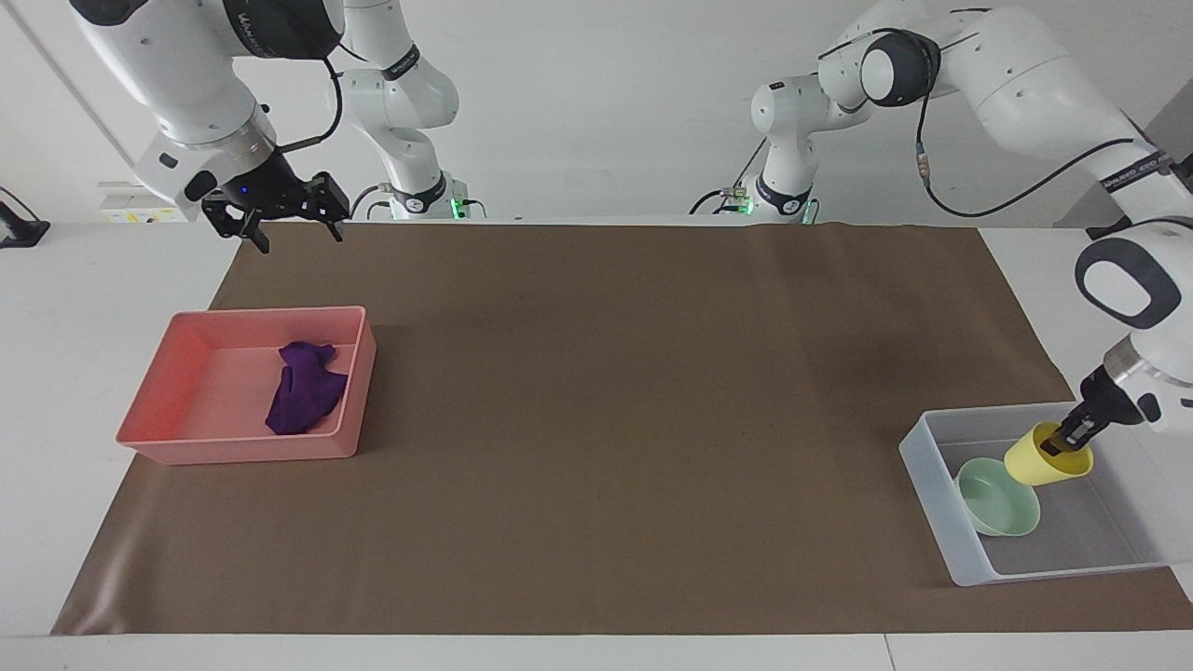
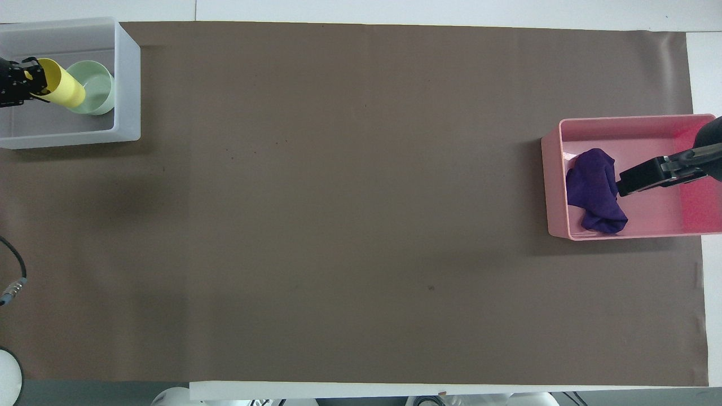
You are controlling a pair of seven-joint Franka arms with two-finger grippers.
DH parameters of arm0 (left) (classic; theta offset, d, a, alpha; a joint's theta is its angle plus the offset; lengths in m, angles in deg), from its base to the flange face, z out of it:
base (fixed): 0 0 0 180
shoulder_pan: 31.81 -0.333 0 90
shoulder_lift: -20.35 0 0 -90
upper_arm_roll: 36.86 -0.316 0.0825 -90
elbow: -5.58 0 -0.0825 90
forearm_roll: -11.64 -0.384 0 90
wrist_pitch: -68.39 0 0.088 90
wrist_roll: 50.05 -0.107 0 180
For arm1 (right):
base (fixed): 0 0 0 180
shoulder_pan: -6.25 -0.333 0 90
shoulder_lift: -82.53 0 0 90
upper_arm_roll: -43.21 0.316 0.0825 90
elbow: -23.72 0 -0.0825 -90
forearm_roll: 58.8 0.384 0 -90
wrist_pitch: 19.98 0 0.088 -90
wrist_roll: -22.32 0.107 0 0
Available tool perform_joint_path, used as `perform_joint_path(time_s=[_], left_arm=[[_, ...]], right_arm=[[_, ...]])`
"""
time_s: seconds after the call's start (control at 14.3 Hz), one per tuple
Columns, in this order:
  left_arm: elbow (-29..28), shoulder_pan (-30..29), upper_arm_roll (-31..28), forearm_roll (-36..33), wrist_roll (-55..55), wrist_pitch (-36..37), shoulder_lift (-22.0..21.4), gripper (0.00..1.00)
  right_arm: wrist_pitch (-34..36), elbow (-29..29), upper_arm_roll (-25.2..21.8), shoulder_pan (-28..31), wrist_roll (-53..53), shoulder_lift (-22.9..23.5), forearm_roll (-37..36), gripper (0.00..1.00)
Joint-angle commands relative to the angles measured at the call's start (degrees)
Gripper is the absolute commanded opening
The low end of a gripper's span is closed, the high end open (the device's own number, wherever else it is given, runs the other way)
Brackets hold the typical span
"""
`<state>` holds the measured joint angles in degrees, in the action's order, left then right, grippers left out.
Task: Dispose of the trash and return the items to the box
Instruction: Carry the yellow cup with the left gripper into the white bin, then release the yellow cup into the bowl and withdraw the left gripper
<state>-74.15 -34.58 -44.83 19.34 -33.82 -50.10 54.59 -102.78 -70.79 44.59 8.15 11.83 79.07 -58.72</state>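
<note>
Holding the yellow cup (image 1: 1046,460) tilted by its rim, left claw (image 1: 1065,443) pinched shut on it, up over the translucent box (image 1: 941,533). Inside the box, mint-green bowl (image 1: 999,498) resting on the floor, just beside the hanging cup and partly covered by it from overhead (image 2: 61,90). Box sitting at the left arm's end of the counter (image 1: 596,447). Well apart from the box, at the right arm's end: pink tray (image 1: 158,438) with the purple cloth (image 1: 304,391) lying inside, against the wall toward the box. Right claw (image 1: 280,216) raised clear of the tray, fingers spread open and holding nothing, waiting.
</note>
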Motion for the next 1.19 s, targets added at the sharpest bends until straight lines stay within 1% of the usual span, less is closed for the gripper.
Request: perform_joint_path(time_s=[0.0, 0.07, 0.14, 0.21, 0.35, 0.42, 0.49, 0.56, 0.7, 0.77, 0.84, 0.98, 1.05, 1.12], left_arm=[[-6.0, 1.5, -0.2, 2.1, -1.0, -6.7, -1.7, 0.05], [-6.0, 1.4, -0.2, 2.2, -1.4, -7.1, -1.7, 0.66], [-5.5, 1.4, -0.3, 2.2, -1.3, -7.1, -1.7, 0.97], [-4.8, 1.5, -0.3, 1.8, -0.9, -7.2, -1.9, 1.00], [-4.6, 4.4, -0.7, 1.7, -0.7, -8.3, -3.0, 1.00], [-5.0, 5.4, -0.9, 1.5, -0.6, -7.6, -5.4, 1.00], [-5.6, 5.7, -0.7, 1.5, -0.7, -5.9, -8.6, 1.00], [-5.7, 6.4, -0.7, 1.5, -0.9, -1.8, -11.5, 1.00], [-6.1, 8.4, -0.7, 0.9, -2.0, 10.8, -18.1, 1.00], [-7.6, 10.2, -0.8, -1.3, -3.6, 16.1, -21.9, 1.00], [-11.0, 11.5, -0.7, -3.9, -5.0, 18.4, -26.7, 1.00], [-19.2, 13.3, -0.5, -5.9, -6.6, 19.5, -36.4, 1.00], [-22.6, 14.1, -0.3, -5.9, -6.8, 20.3, -40.7, 1.00], [-24.8, 14.7, -0.1, -5.9, -6.8, 20.7, -43.5, 1.00]], right_arm=[[-0.7, -1.1, 0.6, 0.6, 0.7, -0.9, -0.7, 1.00], [-0.7, -1.3, 0.6, 0.7, 0.7, -1.2, -0.7, 1.00], [-0.7, -1.6, 0.6, 0.7, 0.7, -1.3, -0.7, 1.00], [-0.7, -1.6, 0.6, 0.7, 0.7, -1.3, -0.6, 1.00], [-0.6, -1.6, 0.6, 0.7, 0.7, -1.3, -0.6, 1.00], [-0.6, -1.6, 0.6, 0.7, 0.6, -1.3, -0.6, 1.00], [-0.6, -1.6, 0.6, 0.7, 0.6, -1.3, -0.6, 1.00], [-0.6, -1.6, 0.6, 0.7, 0.6, -1.3, -0.6, 1.00], [-0.6, -1.6, 0.6, 0.8, 0.6, -1.3, -0.6, 1.00], [-0.6, -1.6, 0.6, 0.7, 0.6, -1.4, -0.6, 1.00], [-0.7, -1.6, 0.6, 0.7, 0.6, -1.4, -0.6, 1.00], [-0.9, -1.6, 0.6, 0.8, 0.6, -1.3, -0.6, 1.00], [-0.9, -1.7, 0.6, 0.9, 0.5, -1.4, -0.6, 1.00], [-1.0, -1.8, 0.6, 1.1, 0.4, -1.4, -0.6, 1.00]])
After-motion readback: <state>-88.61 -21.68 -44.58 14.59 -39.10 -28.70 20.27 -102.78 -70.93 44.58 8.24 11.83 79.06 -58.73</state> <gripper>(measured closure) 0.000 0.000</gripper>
